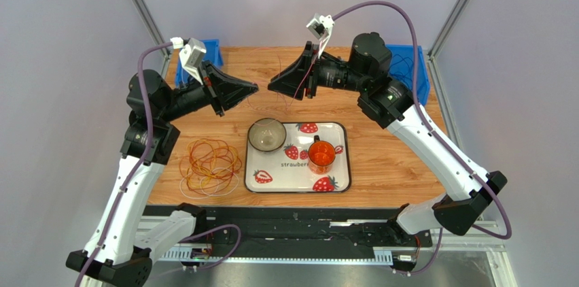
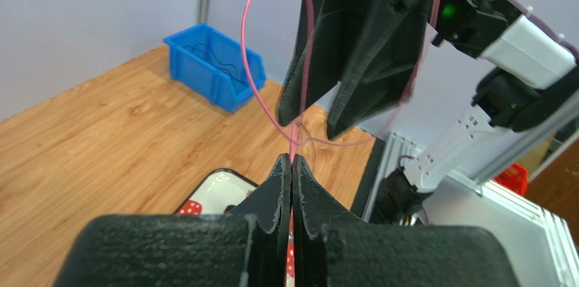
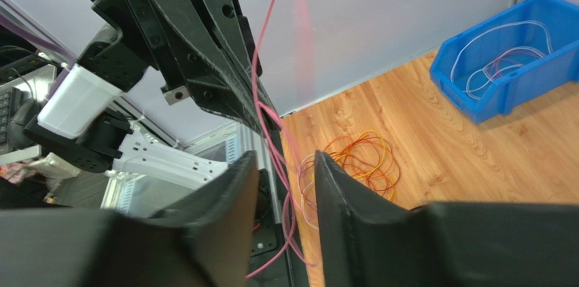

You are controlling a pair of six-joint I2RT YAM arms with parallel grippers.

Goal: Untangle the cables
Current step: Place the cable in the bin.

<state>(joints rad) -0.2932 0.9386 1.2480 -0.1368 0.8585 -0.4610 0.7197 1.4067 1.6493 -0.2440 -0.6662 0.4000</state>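
Plain pale lilac-grey wall panels (image 1: 285, 1) enclose the cell on three sides. Slanted silver aluminium frame posts (image 1: 138, 1) stand at the rear corners (one per side). Rectangular light-oak wood-grain surface (image 1: 380, 164). Lighting even and diffuse, with soft shadows only.

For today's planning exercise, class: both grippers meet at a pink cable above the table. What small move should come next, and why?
Probably the right gripper should back away: its jaws stand apart around the pink cable, while the left gripper is shut on it.
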